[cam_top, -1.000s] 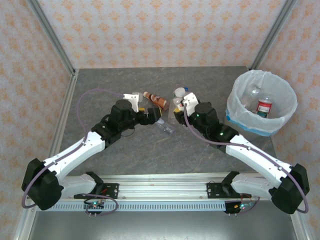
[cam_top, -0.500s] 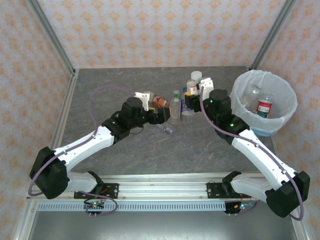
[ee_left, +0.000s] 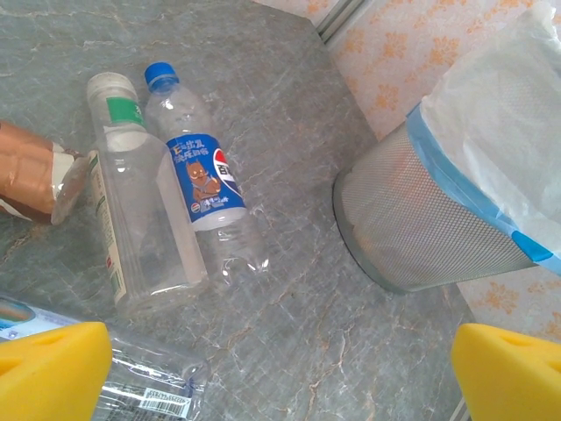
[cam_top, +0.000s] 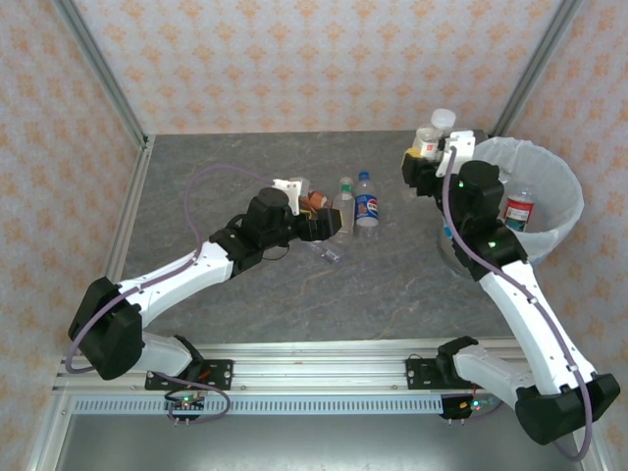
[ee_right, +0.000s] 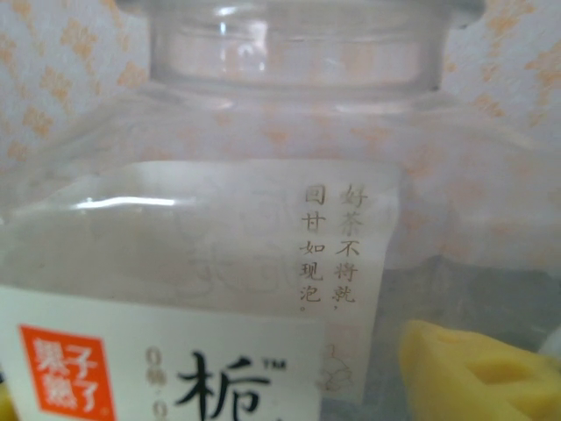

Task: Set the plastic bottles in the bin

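Observation:
My right gripper (cam_top: pixel 424 162) is shut on a clear bottle with a white cap (cam_top: pixel 433 135) and holds it upright in the air beside the left rim of the bin (cam_top: pixel 549 232). In the right wrist view this bottle (ee_right: pixel 263 263) is pressed close, showing a white label with an orange square, with a yellow pad (ee_right: pixel 478 373) at its right side. Inside the bin stands a red-labelled bottle (cam_top: pixel 518 209). My left gripper (cam_top: pixel 320 224) (ee_left: pixel 280 377) is open, well above the table, with bare table between its pads. Ahead of it lie a blue-labelled bottle (ee_left: pixel 206 180) (cam_top: pixel 367 204), a square clear bottle (ee_left: pixel 131 224) (cam_top: pixel 344 200) and a brown-labelled bottle (ee_left: pixel 31 180) (cam_top: pixel 312 201).
A flattened clear bottle (ee_left: pixel 131 386) (cam_top: pixel 327 252) lies by the left pad (ee_left: pixel 53 368). The bin's mesh wall (ee_left: pixel 421 228) stands to the right of the left gripper. Metal frame posts and patterned walls close in the grey table (cam_top: pixel 245 167).
The right arm has lifted the white-capped bottle out of the cluster and swung it right and back to the bin's rim. The left arm has stretched a little toward the bottles.

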Tool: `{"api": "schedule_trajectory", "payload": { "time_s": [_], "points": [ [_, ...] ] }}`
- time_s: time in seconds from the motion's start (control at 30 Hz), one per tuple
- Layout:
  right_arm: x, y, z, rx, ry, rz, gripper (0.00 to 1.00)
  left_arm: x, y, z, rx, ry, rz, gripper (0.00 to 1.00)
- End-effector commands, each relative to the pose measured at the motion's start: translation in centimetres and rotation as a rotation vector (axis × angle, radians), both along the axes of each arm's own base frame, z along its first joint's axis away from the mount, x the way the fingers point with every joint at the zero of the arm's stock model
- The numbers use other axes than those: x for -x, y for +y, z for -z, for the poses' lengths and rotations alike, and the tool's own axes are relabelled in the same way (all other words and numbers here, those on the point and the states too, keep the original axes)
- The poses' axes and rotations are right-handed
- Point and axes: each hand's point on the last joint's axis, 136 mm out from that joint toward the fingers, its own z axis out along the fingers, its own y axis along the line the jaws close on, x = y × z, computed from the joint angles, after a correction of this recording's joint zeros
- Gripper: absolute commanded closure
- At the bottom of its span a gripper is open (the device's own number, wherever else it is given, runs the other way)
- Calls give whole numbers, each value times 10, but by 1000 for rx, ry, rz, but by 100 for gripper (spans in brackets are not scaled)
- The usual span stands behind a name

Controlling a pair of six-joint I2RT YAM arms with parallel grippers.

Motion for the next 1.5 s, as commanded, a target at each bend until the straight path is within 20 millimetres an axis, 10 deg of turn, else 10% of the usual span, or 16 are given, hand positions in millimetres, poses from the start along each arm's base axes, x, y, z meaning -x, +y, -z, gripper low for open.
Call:
{"api": "schedule_trajectory", "payload": {
  "time_s": [0.0,0.27,0.67,1.47],
  "points": [
    [13,-26,-42,-48,-113,85,55,-2,-7,-16,30,-29,16,0],
    [23,-91,-62,2,-161,297,54,0,-6,-10,13,-20,16,0],
    [20,-169,-31,-16,-78,528,54,1,0,-5,-8,-16,-2,0],
    [17,-235,63,345,372,782,50,3,12,0,-53,-28,-32,0]
  ]
}}
